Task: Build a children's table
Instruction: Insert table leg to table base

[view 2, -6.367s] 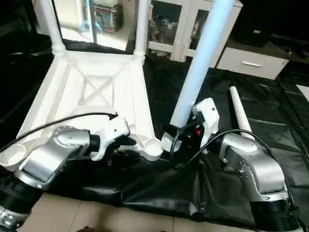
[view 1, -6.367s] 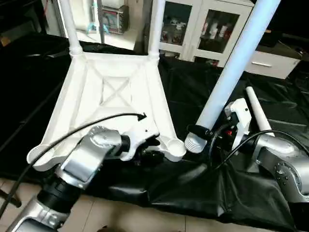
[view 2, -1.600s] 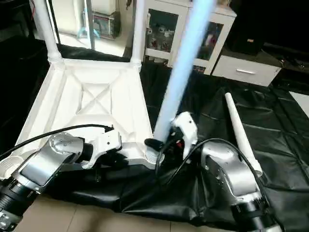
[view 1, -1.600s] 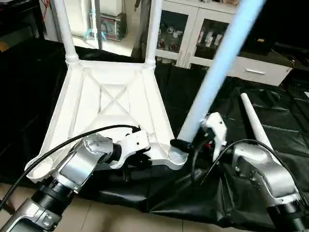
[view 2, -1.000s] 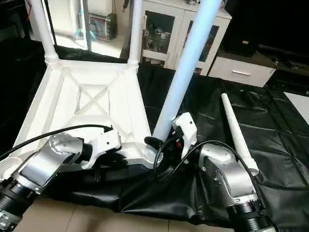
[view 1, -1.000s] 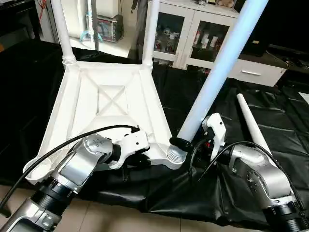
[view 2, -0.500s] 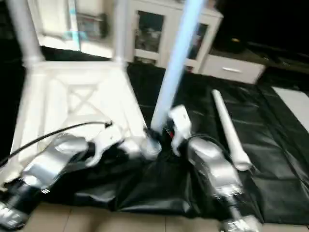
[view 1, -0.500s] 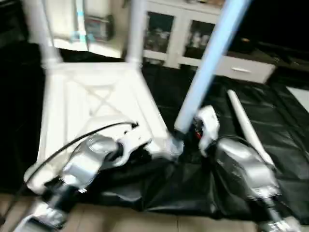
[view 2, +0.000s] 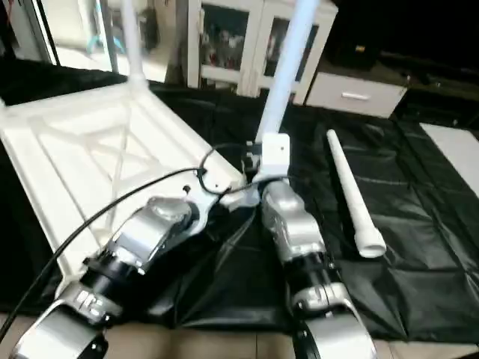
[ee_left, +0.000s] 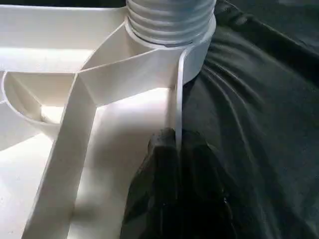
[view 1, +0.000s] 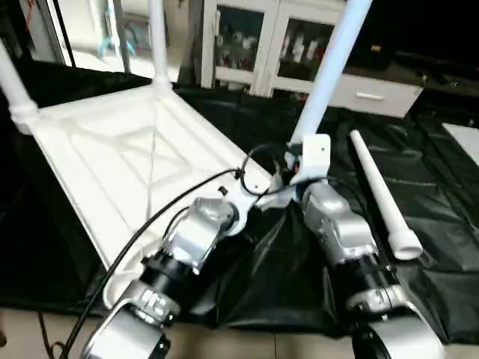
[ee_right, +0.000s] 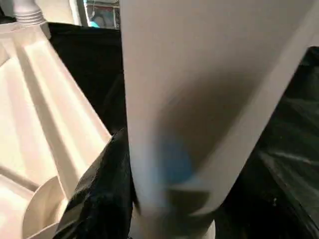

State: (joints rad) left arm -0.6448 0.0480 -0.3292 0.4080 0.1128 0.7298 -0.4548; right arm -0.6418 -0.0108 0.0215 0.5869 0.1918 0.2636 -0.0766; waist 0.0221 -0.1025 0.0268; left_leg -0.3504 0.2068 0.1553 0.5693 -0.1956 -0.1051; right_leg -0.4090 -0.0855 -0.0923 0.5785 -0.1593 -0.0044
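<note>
The right gripper (ee_right: pixel 149 199) is wrapping its black fingers around a long white tapered plastic tube leg (view 1: pixel 329 67), low on the shaft, jaws standing about half apart to fit it. The left gripper (ee_left: pixel 172 164) is pinching nearly shut on the thin side wall of the white plastic rectangular tabletop (view 1: pixel 112 164), just beside the corner socket (ee_left: pixel 194 55).

The tabletop is lying upside down, taking up the left and middle of the head views, X-ribbed underside facing up, on a black plastic sheet (view 1: pixel 434 187). The gripped leg is rising from the centre of the frame toward the upper right, and in the left wrist view its ribbed end (ee_left: pixel 169 20) is sitting in that near corner socket. Two more legs are standing at the far corners: one (view 1: pixel 157 37) at the top, one (view 1: pixel 15 90) at the upper left edge. A fourth loose white leg (view 1: pixel 378 194) is lying on the sheet at the right, well apart from the top.

So I'd say this is leg three going in. Can't tell if it's fully seated, so next move probably calls for pushing or twisting it home while the left keeps the top braced, then fetching the loose one.

White cabinets with glass doors (view 1: pixel 247 37) are sitting along the top. No brands or readable writing anywhere.
</note>
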